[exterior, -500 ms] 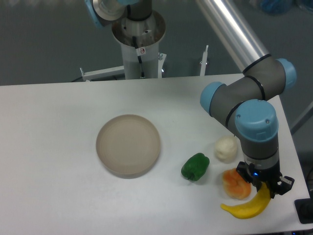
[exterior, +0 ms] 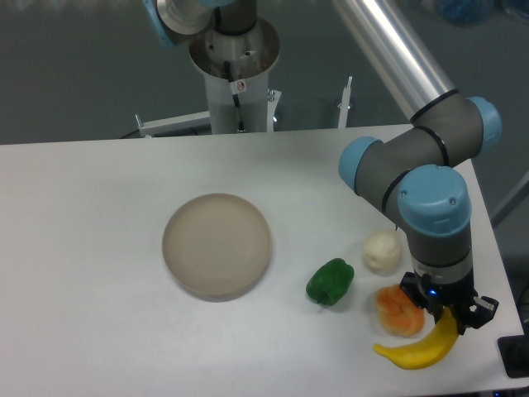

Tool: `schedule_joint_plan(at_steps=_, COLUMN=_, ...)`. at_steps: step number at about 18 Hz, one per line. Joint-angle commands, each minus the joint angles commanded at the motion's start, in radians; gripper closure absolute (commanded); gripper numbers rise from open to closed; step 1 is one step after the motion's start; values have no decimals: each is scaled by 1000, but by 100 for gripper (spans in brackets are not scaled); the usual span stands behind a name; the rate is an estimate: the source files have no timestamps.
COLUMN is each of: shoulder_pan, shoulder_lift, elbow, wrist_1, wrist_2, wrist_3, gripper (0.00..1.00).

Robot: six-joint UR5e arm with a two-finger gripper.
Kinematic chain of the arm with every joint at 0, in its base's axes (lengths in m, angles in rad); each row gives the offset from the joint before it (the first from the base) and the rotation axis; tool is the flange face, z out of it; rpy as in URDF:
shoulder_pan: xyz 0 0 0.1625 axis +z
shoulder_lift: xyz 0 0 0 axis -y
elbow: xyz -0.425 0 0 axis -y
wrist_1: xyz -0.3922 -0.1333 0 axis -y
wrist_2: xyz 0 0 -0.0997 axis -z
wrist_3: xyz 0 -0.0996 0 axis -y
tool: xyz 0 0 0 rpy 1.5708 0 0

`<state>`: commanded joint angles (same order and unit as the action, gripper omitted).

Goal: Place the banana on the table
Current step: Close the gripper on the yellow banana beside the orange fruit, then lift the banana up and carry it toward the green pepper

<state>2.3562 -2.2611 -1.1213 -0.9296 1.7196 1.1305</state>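
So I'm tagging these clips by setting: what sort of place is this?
Probably a robotics lab or test bench: a robot arm works over a plain white table holding toy food, such as a banana and a green pepper, and an empty plate.

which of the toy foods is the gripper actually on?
The banana, the curved yellow one at the table's near right corner. The gripper sits over its upper end; the orange-brown bread roll just lies beside it.
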Motion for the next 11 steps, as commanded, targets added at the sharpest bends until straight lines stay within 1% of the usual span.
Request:
schedule_joint_plan(at_steps=5, shoulder_pan=3, shoulder_lift=12, elbow=-11, wrist_1=-9, wrist_2=2, wrist_3=0, gripper=76)
schedule_joint_plan(at_steps=8, shoulder_pan=3, shoulder_lift=55, elbow=-63, wrist_1=-11, wrist_2=2, wrist_3=0, gripper=76)
schedule_joint_plan(at_steps=11, shoulder_pan=18, shoulder_lift=106, elbow=-129, wrist_1=-11, wrist_2=-14, wrist_3=15, gripper=76)
